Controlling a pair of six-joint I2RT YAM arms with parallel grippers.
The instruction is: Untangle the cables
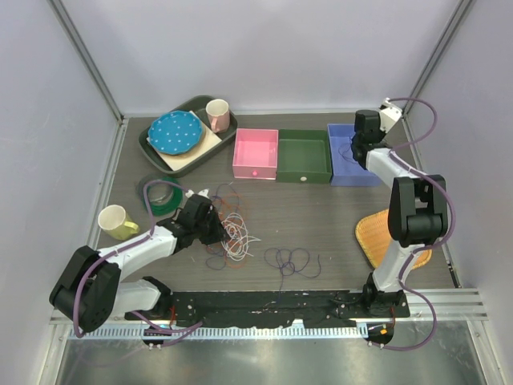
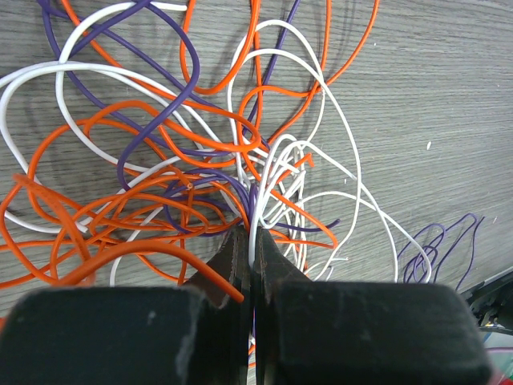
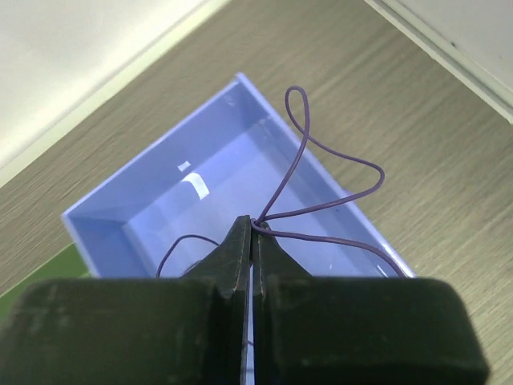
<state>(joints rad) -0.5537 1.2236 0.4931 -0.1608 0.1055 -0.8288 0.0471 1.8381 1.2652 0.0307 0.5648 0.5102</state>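
Note:
A tangle of orange, white and dark purple cables (image 1: pixel 232 233) lies left of centre on the table and fills the left wrist view (image 2: pixel 200 144). My left gripper (image 1: pixel 216 228) is down in it, shut on a white cable (image 2: pixel 257 215) with its tips (image 2: pixel 253 234) at the knot. A separate purple cable (image 1: pixel 292 261) lies in loops to the right of the tangle. A green coil (image 1: pixel 160 195) lies to the left. My right gripper (image 1: pixel 357 148) is shut on a thin purple cable (image 3: pixel 329 204) and holds it over the blue box (image 3: pixel 160 216).
A pink box (image 1: pixel 255 154), a green box (image 1: pixel 304 159) and the blue box (image 1: pixel 353 164) stand in a row at the back. A tray (image 1: pixel 152 144) with a blue plate and a pink cup is at back left. There is a yellow mug (image 1: pixel 118 221) at left and a woven mat (image 1: pixel 381 237) at right.

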